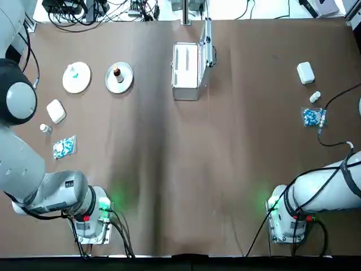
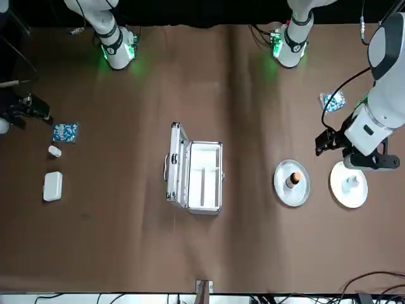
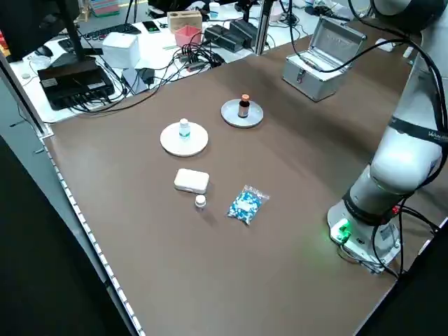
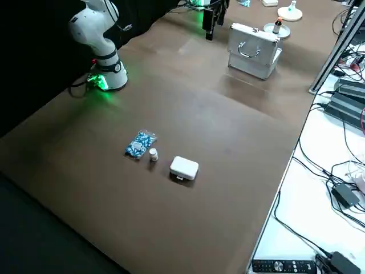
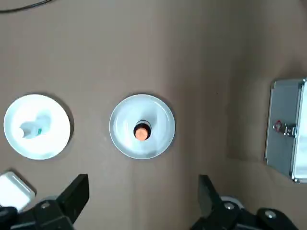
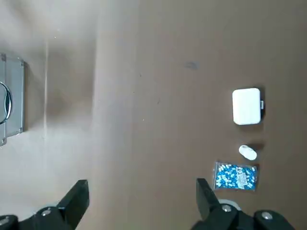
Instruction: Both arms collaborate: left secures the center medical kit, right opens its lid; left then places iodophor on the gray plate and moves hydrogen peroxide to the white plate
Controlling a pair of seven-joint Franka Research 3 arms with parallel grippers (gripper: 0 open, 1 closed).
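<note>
Top view showed the silver metal medical kit (image 1: 186, 71), lid (image 1: 207, 43) raised. Beside it, the brown iodophor bottle (image 1: 117, 72) stood on the rimmed gray plate (image 1: 125, 82), the white-capped hydrogen peroxide bottle (image 1: 73, 71) on the flat white plate (image 1: 81, 81) beyond. Left gripper (image 5: 142, 197) and right gripper (image 6: 142, 200) gaped empty.

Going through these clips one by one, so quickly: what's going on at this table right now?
Nothing is being held. The metal case sits at the table's centre with its lid standing open. The brown bottle stands on the rimmed plate, and the white-capped bottle stands on the flat white disc. The left gripper hovers open over the table near the plates; the right gripper hangs open at the other side, near the blue pill pack. The job looks finished.
</note>
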